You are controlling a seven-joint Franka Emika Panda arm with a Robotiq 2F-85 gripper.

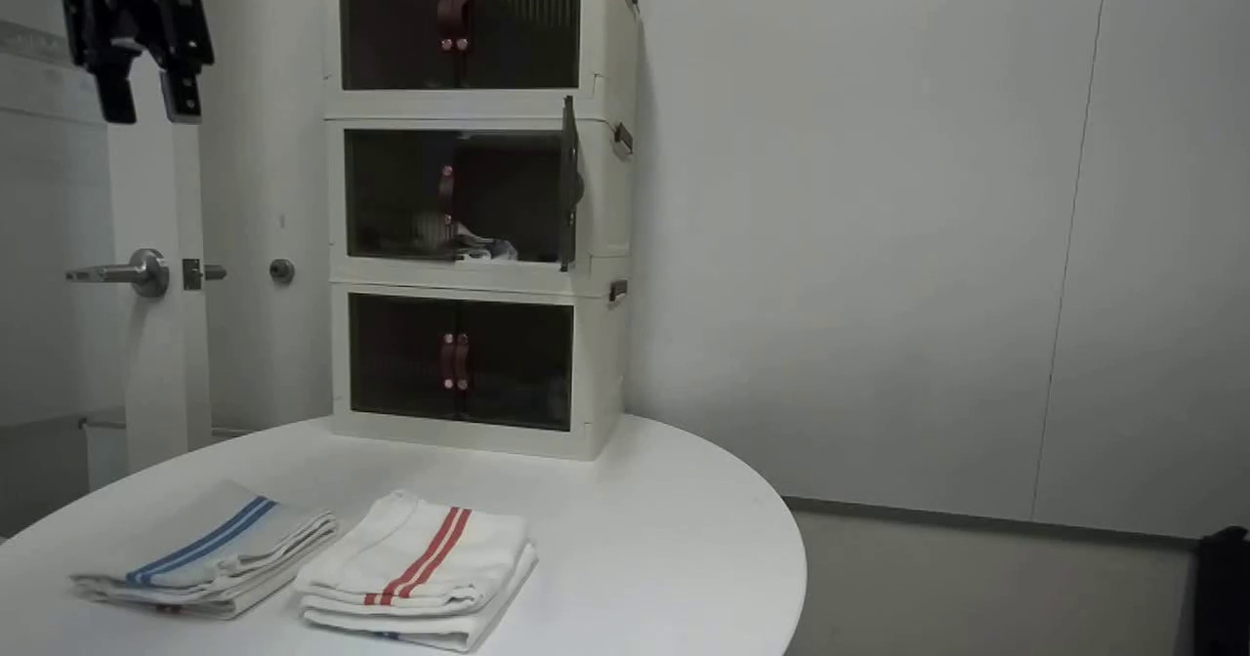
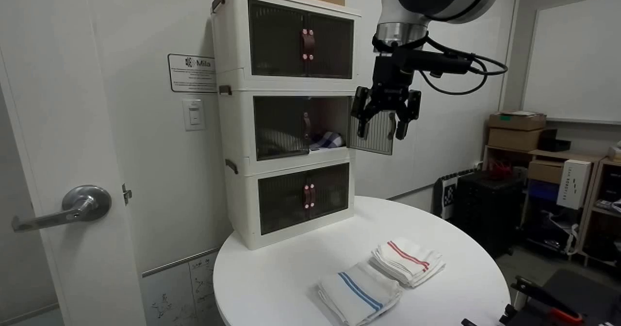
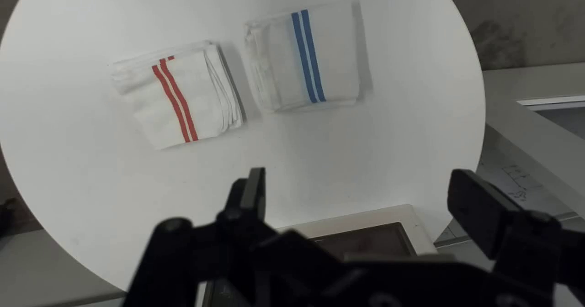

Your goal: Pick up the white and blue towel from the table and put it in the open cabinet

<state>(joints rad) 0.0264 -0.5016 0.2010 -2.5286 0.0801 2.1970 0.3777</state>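
Note:
The white and blue towel (image 1: 210,549) lies folded flat on the round white table (image 1: 664,558); it also shows in an exterior view (image 2: 359,292) and in the wrist view (image 3: 306,58). The cabinet (image 2: 286,164) is the middle unit of the box tower, seen in both exterior views (image 1: 607,207). Its side door (image 2: 378,144) stands swung open, the neighbouring door is shut, and a crumpled white and blue cloth (image 2: 329,140) lies inside. My gripper (image 2: 382,131) is open and empty, high above the table; its spread fingers show in the wrist view (image 3: 358,181).
A folded white towel with red stripes (image 3: 183,101) lies close beside the blue-striped one. The dark-fronted top unit (image 1: 459,104) and bottom unit (image 1: 459,422) are shut. A room door with a lever handle (image 2: 87,204) stands near the tower. Dark equipment (image 2: 558,297) is beside the table.

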